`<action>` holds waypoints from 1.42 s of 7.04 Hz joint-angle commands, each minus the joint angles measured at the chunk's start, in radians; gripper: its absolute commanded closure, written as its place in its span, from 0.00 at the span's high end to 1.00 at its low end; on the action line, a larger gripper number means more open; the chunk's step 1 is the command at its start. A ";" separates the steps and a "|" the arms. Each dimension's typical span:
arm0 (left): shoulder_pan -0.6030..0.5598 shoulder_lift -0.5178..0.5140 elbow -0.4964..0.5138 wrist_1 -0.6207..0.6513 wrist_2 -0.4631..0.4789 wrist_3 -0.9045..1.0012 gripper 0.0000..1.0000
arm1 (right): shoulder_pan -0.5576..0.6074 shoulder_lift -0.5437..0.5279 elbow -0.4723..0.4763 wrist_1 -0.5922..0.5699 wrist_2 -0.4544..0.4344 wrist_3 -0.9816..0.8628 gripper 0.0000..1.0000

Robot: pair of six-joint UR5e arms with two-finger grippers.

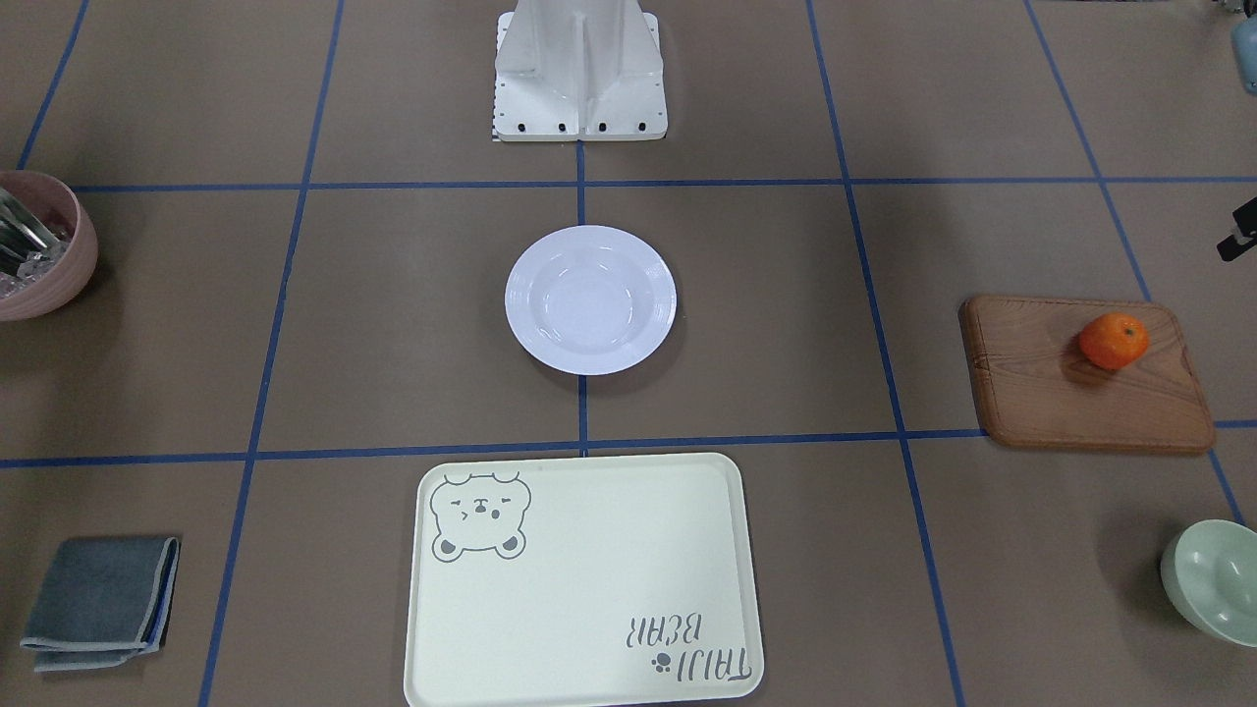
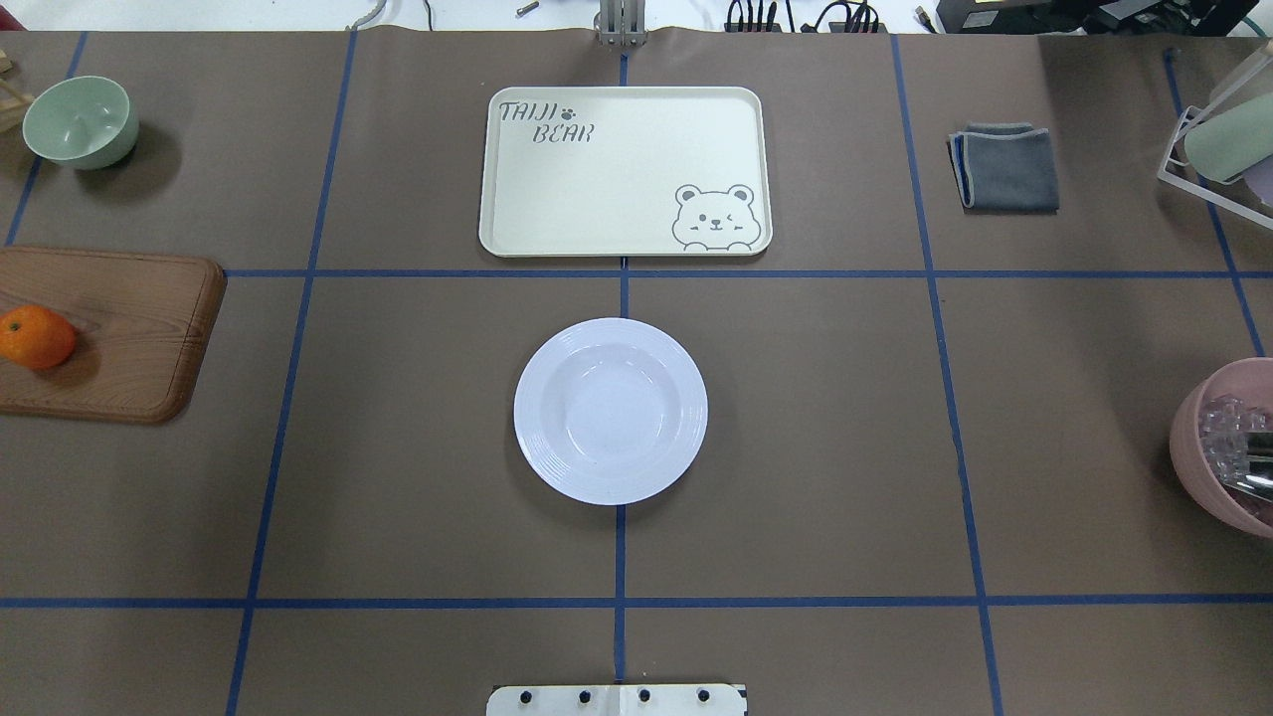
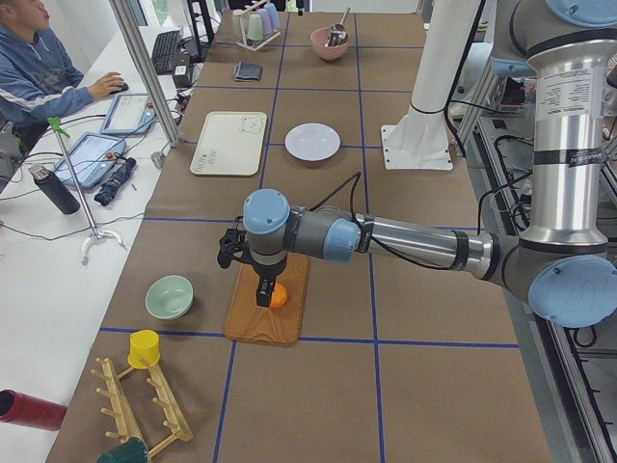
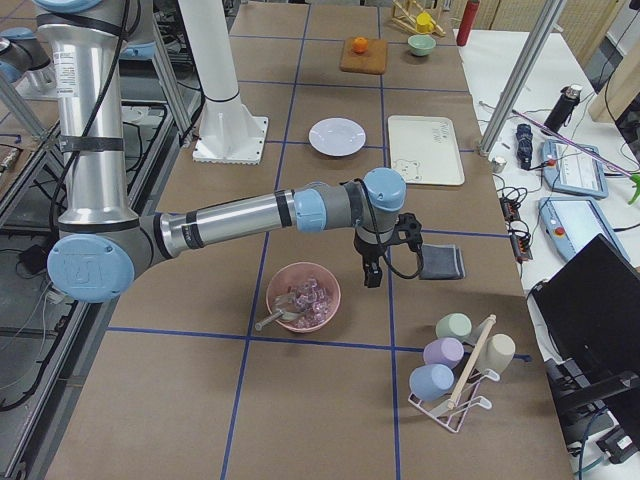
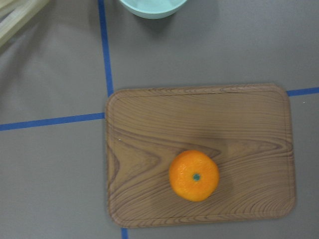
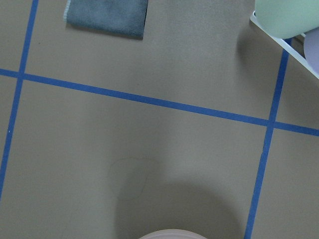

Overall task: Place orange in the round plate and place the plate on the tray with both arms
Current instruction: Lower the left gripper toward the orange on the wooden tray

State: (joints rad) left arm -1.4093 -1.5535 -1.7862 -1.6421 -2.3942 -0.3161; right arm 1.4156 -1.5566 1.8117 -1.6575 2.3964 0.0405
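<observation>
The orange (image 5: 194, 176) lies on a brown wooden board (image 5: 199, 124) at the table's left end, also the orange (image 2: 37, 336) at the overhead view's left edge. My left gripper (image 3: 262, 294) hangs just above it, fingers pointing down; it is open. The round plate (image 2: 610, 410) sits empty at the table's middle. Beyond it lies the tray (image 2: 625, 169), bare. My right gripper (image 4: 372, 268) hovers over the table between the pink bowl and the grey cloth; it is open.
A pale green bowl (image 2: 80, 121) stands beyond the board. A pink bowl (image 2: 1228, 447) with cutlery sits at the right end, a folded grey cloth (image 2: 1004, 166) and a cup rack (image 4: 455, 365) nearby. The robot base (image 1: 579, 69) is on the near side of the plate.
</observation>
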 commanded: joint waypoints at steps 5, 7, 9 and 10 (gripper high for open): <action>0.228 -0.031 0.270 -0.387 0.119 -0.219 0.97 | -0.027 -0.002 -0.008 0.002 0.006 0.016 1.00; 0.228 -0.057 0.317 -0.395 0.121 -0.221 0.97 | -0.029 -0.002 -0.008 0.002 0.007 0.016 1.00; 0.236 -0.068 0.320 -0.394 0.121 -0.235 0.97 | -0.029 -0.002 -0.008 0.002 0.006 0.016 1.00; 0.248 -0.068 0.327 -0.395 0.121 -0.235 0.97 | -0.029 -0.002 -0.009 0.001 0.006 0.016 1.00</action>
State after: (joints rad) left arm -1.1726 -1.6184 -1.4672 -2.0361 -2.2734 -0.5491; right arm 1.3868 -1.5585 1.8035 -1.6554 2.4027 0.0567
